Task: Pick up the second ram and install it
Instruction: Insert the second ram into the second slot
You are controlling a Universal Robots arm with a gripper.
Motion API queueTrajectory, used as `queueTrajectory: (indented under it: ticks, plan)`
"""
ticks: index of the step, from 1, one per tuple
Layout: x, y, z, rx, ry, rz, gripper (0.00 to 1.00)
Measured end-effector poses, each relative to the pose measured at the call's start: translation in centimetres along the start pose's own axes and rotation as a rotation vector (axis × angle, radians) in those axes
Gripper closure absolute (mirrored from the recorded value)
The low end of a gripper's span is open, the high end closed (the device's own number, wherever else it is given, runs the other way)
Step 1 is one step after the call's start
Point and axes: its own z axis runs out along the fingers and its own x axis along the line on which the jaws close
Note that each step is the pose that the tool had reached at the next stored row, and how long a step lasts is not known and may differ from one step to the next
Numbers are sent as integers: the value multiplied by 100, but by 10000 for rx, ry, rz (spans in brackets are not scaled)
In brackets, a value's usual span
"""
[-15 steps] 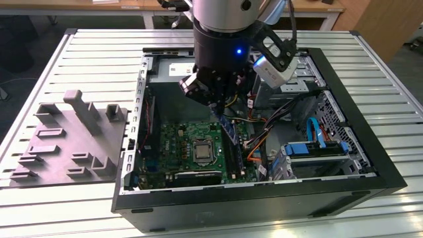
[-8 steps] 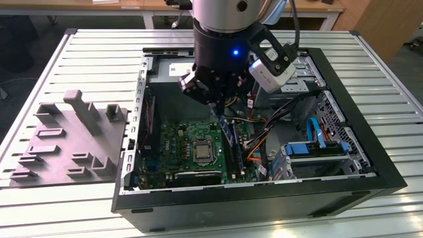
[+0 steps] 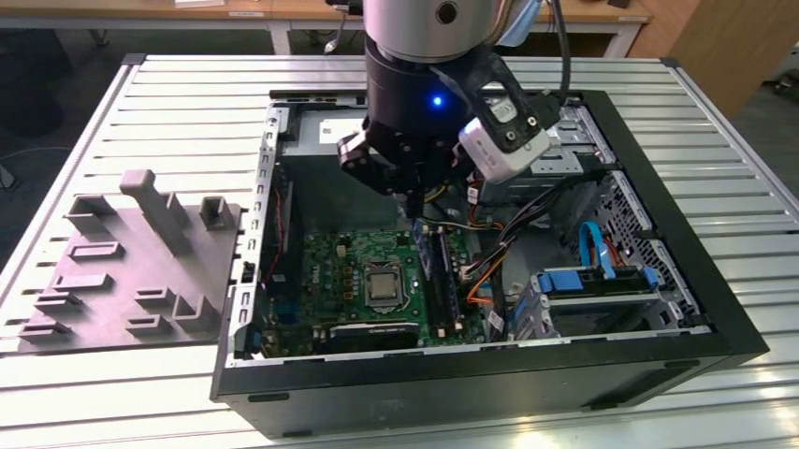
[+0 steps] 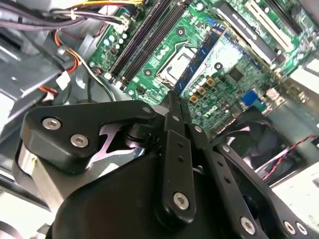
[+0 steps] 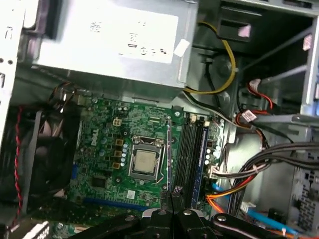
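Inside the open computer case [image 3: 500, 383] on my worktop [image 3: 163, 84], above the motherboard [image 3: 337, 267], the gripper [image 4: 174, 99] hangs, fingers [image 4: 172, 134] pinched narrow on the second ram [image 4: 205, 54] (one o'clock from the processor socket [image 3: 381, 283], exterior view).

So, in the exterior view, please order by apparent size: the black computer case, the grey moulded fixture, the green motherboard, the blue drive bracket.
Largest to smallest:
1. black computer case
2. grey moulded fixture
3. green motherboard
4. blue drive bracket
The arm may hide part of the motherboard, so second and third are less sure.
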Motion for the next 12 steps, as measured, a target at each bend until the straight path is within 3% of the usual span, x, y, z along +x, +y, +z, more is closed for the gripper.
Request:
queueTrajectory:
  ticks: [5,12]
  plan:
    - [0,0,6,34,-12,906,89]
    - [-11,-1,9,33,-16,991,89]
